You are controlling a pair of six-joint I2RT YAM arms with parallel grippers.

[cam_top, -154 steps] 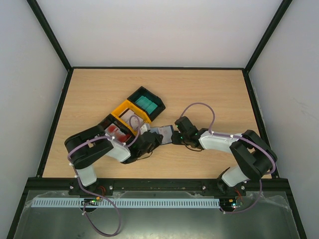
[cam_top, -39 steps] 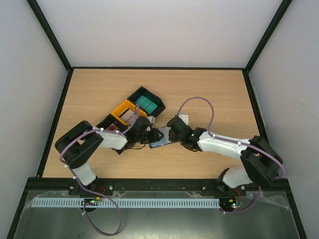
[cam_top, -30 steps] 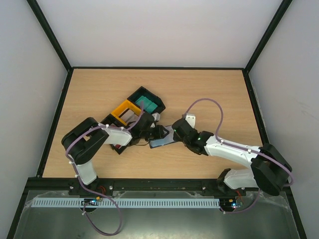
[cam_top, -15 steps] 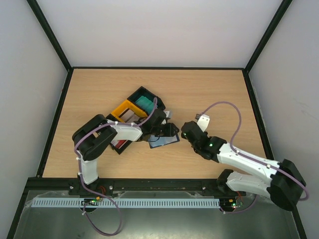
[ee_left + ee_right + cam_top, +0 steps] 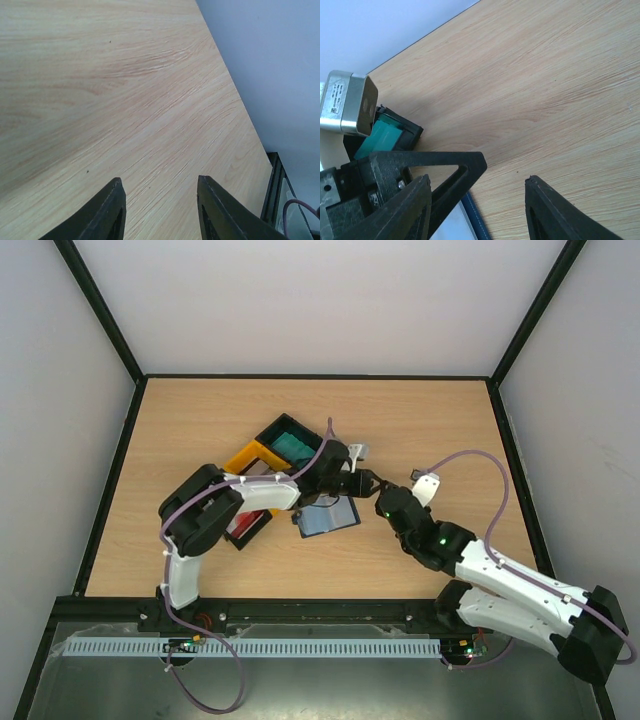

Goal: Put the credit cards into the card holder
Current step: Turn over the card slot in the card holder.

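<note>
The card holder (image 5: 326,518) lies opened flat on the table, dark navy with a pale blue inside. Its corner (image 5: 476,222) shows low in the right wrist view with a whitish face beside it. Whether that face is a card, I cannot tell. Red credit cards (image 5: 240,525) sit in a black tray under the left forearm. My left gripper (image 5: 368,480) hangs open just up and right of the holder, and only bare wood shows between its jaws (image 5: 160,182). My right gripper (image 5: 380,499) is open too, right of the holder, facing the left gripper's finger (image 5: 445,172).
A black tray (image 5: 312,448) holding teal items (image 5: 380,134) stands behind the holder, and a yellow tray (image 5: 243,457) sits to its left. The two gripper heads are very close together. The table's right edge and the enclosure frame (image 5: 275,185) show in the left wrist view.
Both grippers have come off the card holder and opened wider. The left one swung up and right past it, the right arm pulled back to the right. The holder now lies free.
</note>
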